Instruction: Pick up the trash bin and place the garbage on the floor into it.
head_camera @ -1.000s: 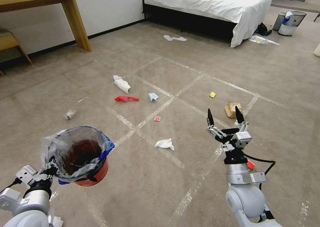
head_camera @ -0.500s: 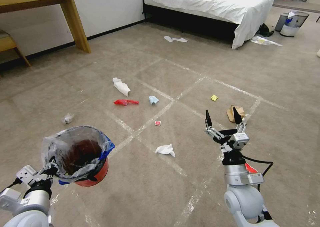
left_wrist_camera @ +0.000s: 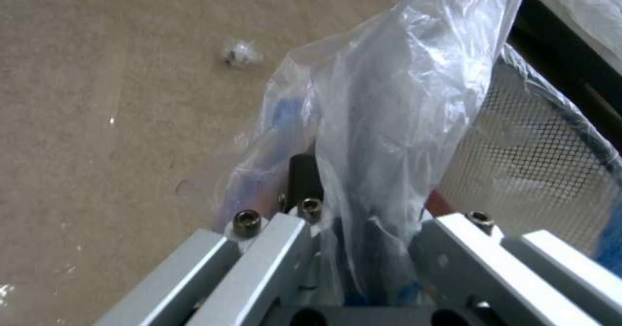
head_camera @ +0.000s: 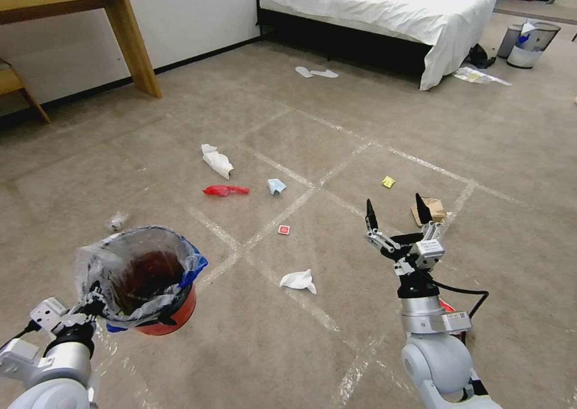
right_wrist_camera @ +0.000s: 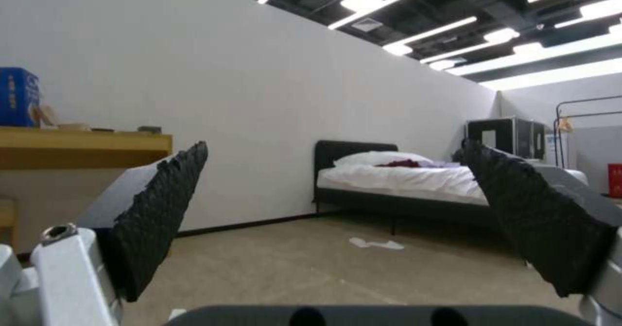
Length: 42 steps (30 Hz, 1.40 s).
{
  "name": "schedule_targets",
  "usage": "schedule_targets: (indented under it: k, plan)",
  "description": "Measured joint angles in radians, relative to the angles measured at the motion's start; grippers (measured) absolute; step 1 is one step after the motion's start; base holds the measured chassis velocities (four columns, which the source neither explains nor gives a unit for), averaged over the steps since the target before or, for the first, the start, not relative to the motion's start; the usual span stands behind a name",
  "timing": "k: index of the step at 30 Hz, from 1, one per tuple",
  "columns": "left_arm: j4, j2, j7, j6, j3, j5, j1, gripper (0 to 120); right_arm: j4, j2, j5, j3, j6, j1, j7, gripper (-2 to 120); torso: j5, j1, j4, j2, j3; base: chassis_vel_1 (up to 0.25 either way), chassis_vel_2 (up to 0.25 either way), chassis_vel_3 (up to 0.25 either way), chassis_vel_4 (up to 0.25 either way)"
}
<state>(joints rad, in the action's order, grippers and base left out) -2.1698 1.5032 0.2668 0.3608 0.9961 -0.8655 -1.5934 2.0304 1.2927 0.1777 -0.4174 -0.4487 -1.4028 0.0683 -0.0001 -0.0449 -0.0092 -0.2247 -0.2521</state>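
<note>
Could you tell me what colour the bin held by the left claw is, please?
Red, lined with a clear bag edged in blue; the head view shows the bin best.

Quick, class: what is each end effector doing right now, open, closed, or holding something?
Left end effector: closed on the red trash bin, at its bag-lined rim.
Right end effector: open, holding nothing.

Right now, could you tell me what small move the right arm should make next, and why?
Probably lower the right claw toward the brown paper bag, the nearest litter. That claw is open, empty and raised above the floor, while the left claw holds the trash bin by its rim well away from it.
</note>
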Motion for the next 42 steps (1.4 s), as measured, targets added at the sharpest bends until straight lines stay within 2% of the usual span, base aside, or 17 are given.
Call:
schedule_targets:
  k: [22, 25, 27, 28, 29, 30, 31, 33, 34, 36, 37, 39, 40, 42]
  plan:
    - [0.01, 0.001, -0.001, -0.002, -0.003, 0.003, 0.003, 4, -0.024, -0.003, -0.002, 0.003, 0.008, 0.013, 0.005, 100, 0.0, 0.0, 0.0, 0.0, 0.0, -0.07, 0.07, 0.069, -0.07]
    - [0.017, 0.001, -0.002, -0.004, -0.004, 0.004, 0.004, 4, -0.062, -0.022, -0.102, -0.038, 0.063, 0.022, 0.054, 100, 0.0001, 0.0, 0.0001, 0.0, 0.0, 0.0, 0.0, 0.0, 0.0]
    - [0.019, 0.001, -0.003, -0.004, -0.004, 0.004, 0.005, 4, -0.07, -0.031, -0.117, -0.047, 0.073, 0.022, 0.063, 100, 0.0002, 0.0, 0.0001, 0.0, 0.0, 0.0, 0.0, 0.0, 0.0]
    - [0.027, 0.001, -0.004, -0.005, -0.007, 0.006, 0.007, 4, -0.089, -0.07, -0.145, -0.076, 0.128, 0.022, 0.101, 100, 0.0005, 0.0, 0.0001, 0.0, 0.0, 0.0, 0.0, 0.0, 0.0]
    - [0.027, 0.001, -0.004, -0.005, -0.007, 0.006, 0.007, 4, -0.089, -0.07, -0.145, -0.076, 0.128, 0.022, 0.101, 100, 0.0005, 0.0, 0.0001, 0.0, 0.0, 0.0, 0.0, 0.0, 0.0]
    - [0.034, 0.001, -0.007, -0.007, -0.01, 0.008, 0.011, 4, -0.098, -0.12, -0.165, -0.107, 0.186, 0.009, 0.129, 100, 0.0003, 0.0, 0.0002, 0.0, 0.0, 0.0, 0.0, 0.0, 0.0]
    - [0.034, 0.001, -0.007, -0.007, -0.01, 0.008, 0.011, 4, -0.098, -0.12, -0.165, -0.107, 0.186, 0.009, 0.129, 100, 0.0003, 0.0, 0.0002, 0.0, 0.0, 0.0, 0.0, 0.0, 0.0]
    - [0.053, 0.002, -0.014, -0.012, -0.016, 0.01, 0.021, 4, -0.121, -0.236, -0.194, -0.165, 0.348, -0.032, 0.173, 100, 0.0, 0.0, -0.0001, 0.0, 0.0, 0.0, 0.0, 0.0, 0.0]
    - [0.053, 0.002, -0.014, -0.012, -0.016, 0.01, 0.021, 4, -0.121, -0.236, -0.194, -0.165, 0.348, -0.032, 0.173, 100, 0.0, 0.0, -0.0001, 0.0, 0.0, 0.0, 0.0, 0.0, 0.0]
    - [0.065, 0.002, -0.017, -0.015, -0.019, 0.012, 0.026, 4, -0.164, -0.285, -0.221, -0.194, 0.453, -0.048, 0.178, 100, 0.0004, 0.0, -0.0002, 0.0, 0.0, 0.0, 0.0, 0.0, 0.0]
    - [0.065, 0.002, -0.017, -0.015, -0.019, 0.012, 0.026, 4, -0.164, -0.285, -0.221, -0.194, 0.453, -0.048, 0.178, 100, 0.0004, 0.0, -0.0002, 0.0, 0.0, 0.0, 0.0, 0.0, 0.0]
    - [0.074, 0.001, -0.021, -0.017, -0.023, 0.012, 0.029, 4, -0.228, -0.324, -0.248, -0.216, 0.591, -0.045, 0.157, 100, 0.0003, 0.0, 0.0, 0.0, 0.0, 0.0, 0.0, 0.0, 0.0]
    - [0.074, 0.001, -0.021, -0.017, -0.023, 0.012, 0.029, 4, -0.228, -0.324, -0.248, -0.216, 0.591, -0.045, 0.157, 100, 0.0003, 0.0, 0.0, 0.0, 0.0, 0.0, 0.0, 0.0, 0.0]
    - [0.081, 0.0, -0.023, -0.019, -0.025, 0.012, 0.033, 4, -0.291, -0.354, -0.261, -0.213, 0.726, -0.033, 0.132, 100, 0.0, 0.0, 0.0003, 0.0, 0.0, 0.0, 0.0, 0.0, 0.0]
